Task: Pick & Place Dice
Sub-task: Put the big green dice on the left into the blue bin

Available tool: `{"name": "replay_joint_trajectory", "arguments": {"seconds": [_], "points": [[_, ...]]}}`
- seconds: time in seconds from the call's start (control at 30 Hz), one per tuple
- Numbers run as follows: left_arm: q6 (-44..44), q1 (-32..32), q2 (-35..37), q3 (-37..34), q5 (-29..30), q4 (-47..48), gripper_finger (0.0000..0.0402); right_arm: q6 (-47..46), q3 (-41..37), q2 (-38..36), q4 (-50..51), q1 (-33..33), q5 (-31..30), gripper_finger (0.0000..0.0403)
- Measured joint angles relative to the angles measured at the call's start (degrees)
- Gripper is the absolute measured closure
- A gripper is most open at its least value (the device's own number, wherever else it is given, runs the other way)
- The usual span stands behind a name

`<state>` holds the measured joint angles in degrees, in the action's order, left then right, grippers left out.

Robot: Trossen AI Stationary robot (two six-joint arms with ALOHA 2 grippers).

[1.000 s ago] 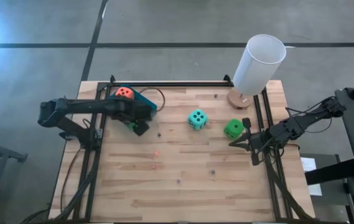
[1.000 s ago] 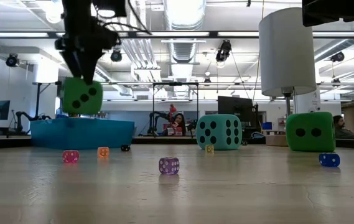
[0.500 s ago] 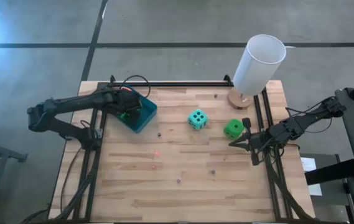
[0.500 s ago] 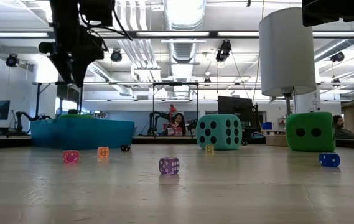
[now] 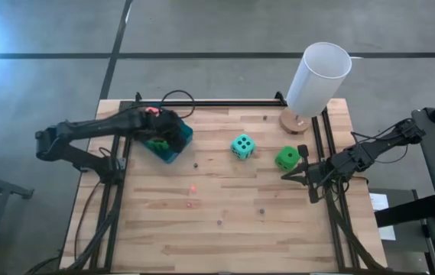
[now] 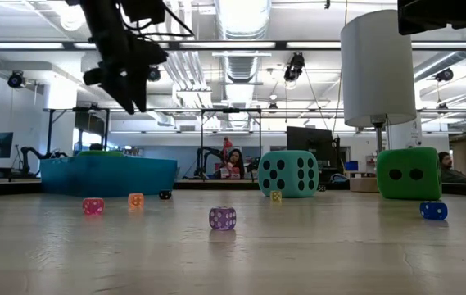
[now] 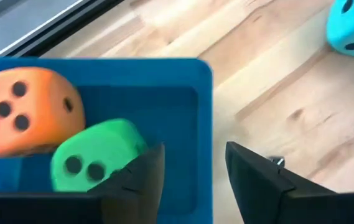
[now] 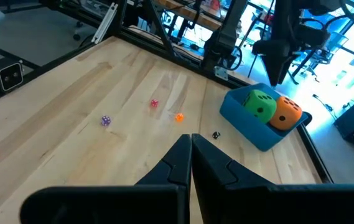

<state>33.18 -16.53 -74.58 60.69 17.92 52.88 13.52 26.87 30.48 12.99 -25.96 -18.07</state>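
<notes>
- The left end effector (image 6: 131,92) hangs above the blue tray (image 5: 180,139) at the far left of the worktop (image 5: 225,237), fingers apart, holding nothing.
- An orange die (image 7: 24,118) and a green die (image 7: 96,155) lie in the tray, touching.
- A teal die (image 5: 241,146) sits near the middle of the worktop.
- A second green die (image 5: 286,158) sits right of it, just beside the right end effector (image 5: 284,176).
- The right end effector rests at the right edge, fingers (image 8: 211,165) pressed together, empty.
- A white cylinder (image 5: 318,78) stands at the far right.
- Several tiny dice lie scattered nearer.
</notes>
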Motion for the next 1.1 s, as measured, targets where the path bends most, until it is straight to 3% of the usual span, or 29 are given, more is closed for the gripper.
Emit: {"name": "replay_joint_trajectory", "arguments": {"seconds": [0.2,0.47,1.1], "points": [[-0.79,-0.17,-0.25,-5.83,0.01,-6.9,0.0251,0.0,0.0,0.02,-0.02,0.0,0.01,0.0394],[-0.34,-0.17,-0.25,-11.88,0.0,-8.63,0.0268,0.09,0.0,0.02,-0.02,0.0,0.01,0.0394],[0.03,-0.22,-0.25,-14.9,0.01,-11.14,0.0275,0.12,0.0,0.01,-0.04,0.0,0.01,0.0394]]}}
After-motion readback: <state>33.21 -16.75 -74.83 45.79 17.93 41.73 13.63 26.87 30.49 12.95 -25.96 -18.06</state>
